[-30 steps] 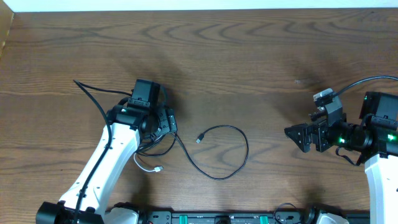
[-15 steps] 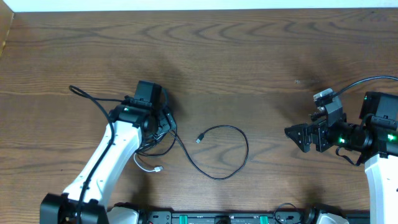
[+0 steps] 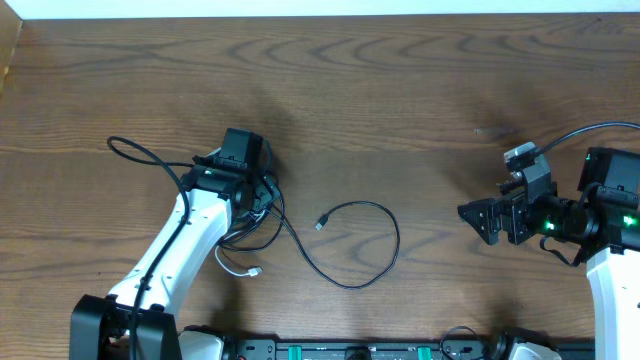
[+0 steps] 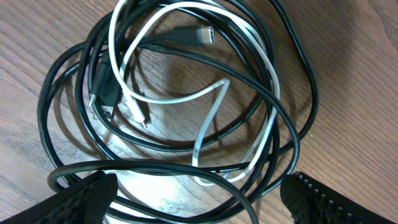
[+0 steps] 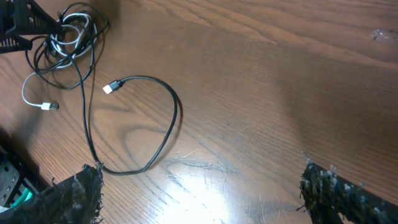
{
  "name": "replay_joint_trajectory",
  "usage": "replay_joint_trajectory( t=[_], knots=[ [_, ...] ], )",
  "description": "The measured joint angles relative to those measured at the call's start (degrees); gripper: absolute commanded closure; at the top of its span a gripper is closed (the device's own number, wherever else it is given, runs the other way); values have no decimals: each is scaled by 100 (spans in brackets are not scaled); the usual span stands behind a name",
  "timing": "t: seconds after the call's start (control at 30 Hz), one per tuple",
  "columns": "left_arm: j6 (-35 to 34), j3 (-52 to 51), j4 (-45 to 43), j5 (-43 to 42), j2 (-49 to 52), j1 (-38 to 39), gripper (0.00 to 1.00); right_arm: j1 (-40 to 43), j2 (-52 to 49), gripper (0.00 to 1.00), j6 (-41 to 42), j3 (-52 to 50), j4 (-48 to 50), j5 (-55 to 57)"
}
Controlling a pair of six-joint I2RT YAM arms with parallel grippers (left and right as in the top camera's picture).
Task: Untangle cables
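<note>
Black cable (image 4: 107,84) and white cable (image 4: 177,98) sit tangled together on the worktop (image 4: 360,93), left pincer (image 4: 202,196) spread wide right over them; right pincer (image 5: 208,196) spread too, well apart.

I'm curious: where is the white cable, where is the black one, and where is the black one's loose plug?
white cable (image 5: 50,106): right wrist view, on its small plug end.
black cable (image 3: 398,240): overhead view, on the right side of its open loop.
black cable's plug (image 5: 112,88): right wrist view, on the light tip.
</note>
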State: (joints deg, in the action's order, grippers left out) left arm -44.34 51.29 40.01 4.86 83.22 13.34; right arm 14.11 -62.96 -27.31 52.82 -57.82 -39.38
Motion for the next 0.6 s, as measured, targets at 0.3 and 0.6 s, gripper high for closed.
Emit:
replay_joint_trajectory(
  t=[0.3,0.6],
  knots=[
    [-109,0,-20,72,455,0,14,0,0,2,0,0,0,0],
    [-219,0,-59,129,514,0,47,0,0,2,0,0,0,24]
  ],
)
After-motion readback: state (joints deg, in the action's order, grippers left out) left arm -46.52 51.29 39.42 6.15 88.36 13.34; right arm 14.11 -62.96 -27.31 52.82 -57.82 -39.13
